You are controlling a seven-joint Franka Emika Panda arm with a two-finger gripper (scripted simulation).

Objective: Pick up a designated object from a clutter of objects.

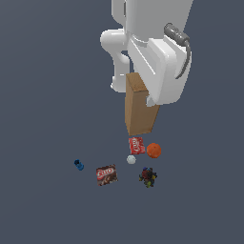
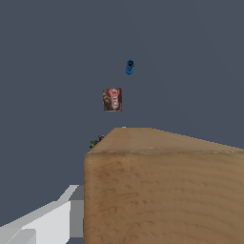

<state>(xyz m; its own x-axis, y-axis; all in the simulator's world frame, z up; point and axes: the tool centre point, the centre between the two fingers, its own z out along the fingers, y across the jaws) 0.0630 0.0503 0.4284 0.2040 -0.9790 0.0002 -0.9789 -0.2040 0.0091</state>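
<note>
My gripper (image 1: 148,101) is clamped on the tan box (image 1: 139,110), which hangs tilted above the counter (image 1: 43,95), clear of the clutter. Just below it in the exterior view I see the red packet (image 1: 137,145) beside the orange ball (image 1: 154,150), then the white ball (image 1: 131,159), the dark multicoloured lump (image 1: 148,177), the dark red-brown box (image 1: 106,175) and the blue toy (image 1: 79,165) farther toward the exterior view's left.

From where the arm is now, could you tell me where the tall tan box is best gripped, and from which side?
Grip the tan box near its top end, from above, jaws across its narrow faces. It is tall and flat-sided, and the gripper is already at that end. The wrist view shows one finger beside a side face.
</note>
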